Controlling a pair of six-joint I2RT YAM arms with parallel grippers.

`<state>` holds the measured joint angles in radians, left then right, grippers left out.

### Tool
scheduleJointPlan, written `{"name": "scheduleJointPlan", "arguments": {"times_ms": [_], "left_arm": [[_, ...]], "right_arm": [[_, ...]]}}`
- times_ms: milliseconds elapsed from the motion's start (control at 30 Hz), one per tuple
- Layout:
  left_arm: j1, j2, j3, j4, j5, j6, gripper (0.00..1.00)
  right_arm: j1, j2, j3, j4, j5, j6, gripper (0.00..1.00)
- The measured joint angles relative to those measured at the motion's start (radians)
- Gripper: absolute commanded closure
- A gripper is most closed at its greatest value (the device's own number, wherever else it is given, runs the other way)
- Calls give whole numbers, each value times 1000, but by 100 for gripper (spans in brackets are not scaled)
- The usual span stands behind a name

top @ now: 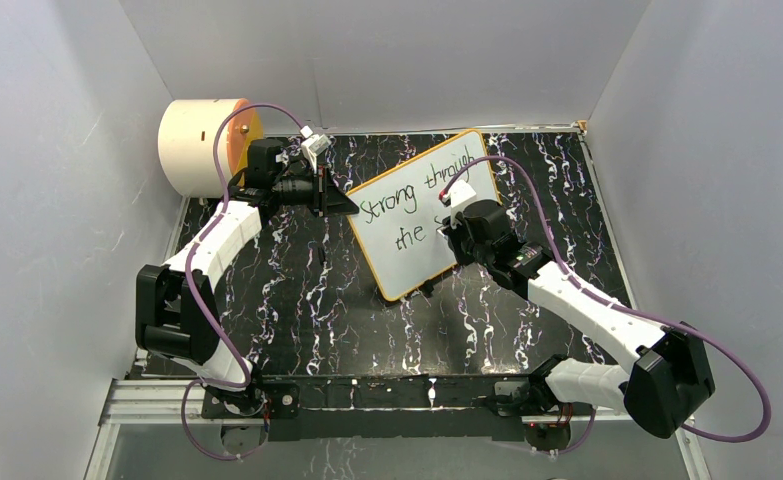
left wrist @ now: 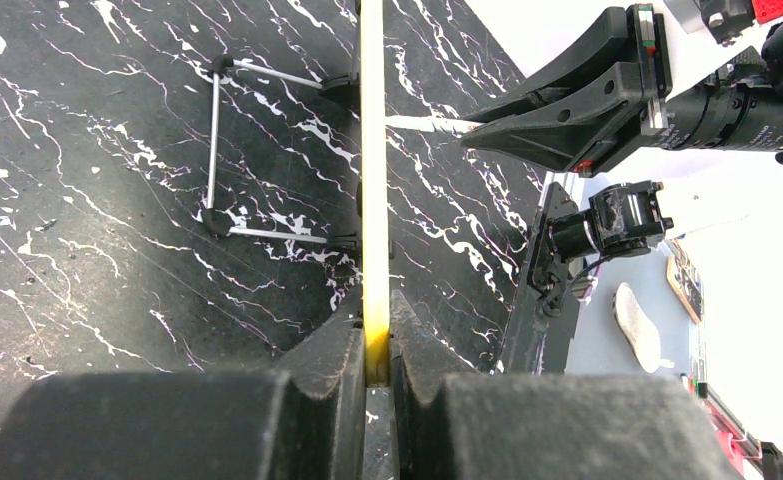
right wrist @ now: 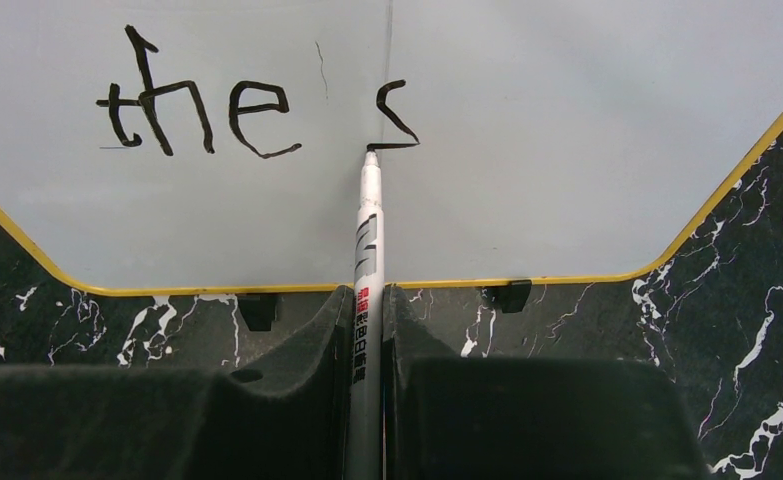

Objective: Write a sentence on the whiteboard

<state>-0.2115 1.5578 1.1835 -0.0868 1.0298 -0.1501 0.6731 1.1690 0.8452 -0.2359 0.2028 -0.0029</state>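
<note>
The white rectangular whiteboard (top: pixel 419 214), thin yellow frame, rounded corners, sits skewed on the black marbled worktop (top: pixel 297 300), black handwriting reading "Strong through the s".

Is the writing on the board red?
No, the letters on the board are black, and the pen in the right hand touches a black line.

Cylinder (top: pixel 192 145) behind-left of whiteboard (top: pixel 404 268); marker (right wrist: pixel 369 230) tip on whiteboard.

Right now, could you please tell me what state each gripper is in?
Left gripper: closed on the whiteboard, at its edge.
Right gripper: closed on the marker.
</note>
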Motion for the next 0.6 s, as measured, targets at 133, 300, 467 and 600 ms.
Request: {"name": "scheduleJointPlan", "arguments": {"times_ms": [133,300,467,600], "left_arm": [[0,0,0,0,0,-1,100],[0,0,0,0,-1,-4,100],[0,0,0,0,0,-4,100],[0,0,0,0,0,-4,100]], "right_arm": [[-4,4,0,0,8,0,100],[-10,10,0,-2,14,0,100],[-29,10,0,-4,32,0,100],[-38,10,0,-3,35,0,100]]}}
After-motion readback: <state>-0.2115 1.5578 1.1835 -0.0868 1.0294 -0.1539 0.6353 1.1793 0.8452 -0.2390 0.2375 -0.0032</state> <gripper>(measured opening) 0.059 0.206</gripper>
